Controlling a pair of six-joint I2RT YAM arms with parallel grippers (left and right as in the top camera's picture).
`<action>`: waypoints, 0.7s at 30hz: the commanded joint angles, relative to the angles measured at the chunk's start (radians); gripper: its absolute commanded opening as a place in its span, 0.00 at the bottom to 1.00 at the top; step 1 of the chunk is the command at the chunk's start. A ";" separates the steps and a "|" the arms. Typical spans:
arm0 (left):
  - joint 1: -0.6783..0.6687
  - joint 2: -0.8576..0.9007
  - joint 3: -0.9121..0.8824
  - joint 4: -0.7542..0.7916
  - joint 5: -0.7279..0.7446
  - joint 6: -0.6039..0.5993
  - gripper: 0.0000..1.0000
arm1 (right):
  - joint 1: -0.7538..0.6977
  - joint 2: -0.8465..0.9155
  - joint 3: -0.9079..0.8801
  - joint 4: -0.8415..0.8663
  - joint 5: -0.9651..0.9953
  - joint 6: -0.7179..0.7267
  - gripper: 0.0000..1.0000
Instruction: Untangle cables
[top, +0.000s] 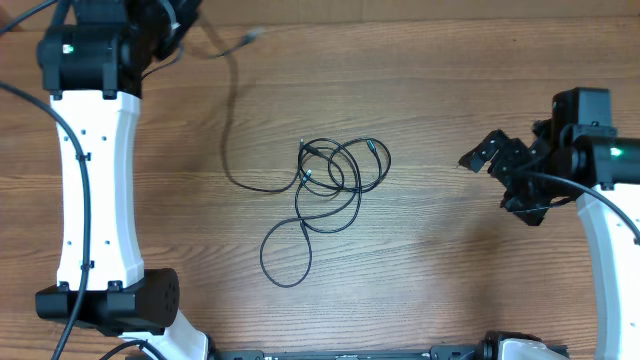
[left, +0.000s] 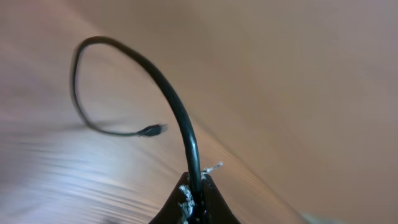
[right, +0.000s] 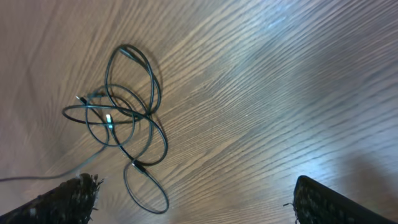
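The cables lie in a loose tangle at the middle of the table, their loops overlapping and the longest loop trailing toward the robot's side. One cord leaves the tangle leftward, then runs up toward the far edge. The left gripper is clamped on it there, and its plug end dangles free just beyond. Bare wood lies all round the tangle. The right gripper hangs well to the right, with its fingers wide apart and holding nothing.
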 joint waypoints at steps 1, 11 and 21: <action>0.043 0.001 0.008 -0.084 -0.434 0.070 0.04 | 0.003 -0.001 -0.071 0.047 -0.059 -0.008 1.00; 0.158 0.063 -0.074 -0.221 -0.490 0.070 0.04 | 0.003 -0.001 -0.217 0.105 -0.060 -0.005 1.00; 0.225 0.209 -0.147 -0.225 -0.441 0.118 0.19 | 0.003 -0.001 -0.275 0.109 -0.077 -0.005 1.00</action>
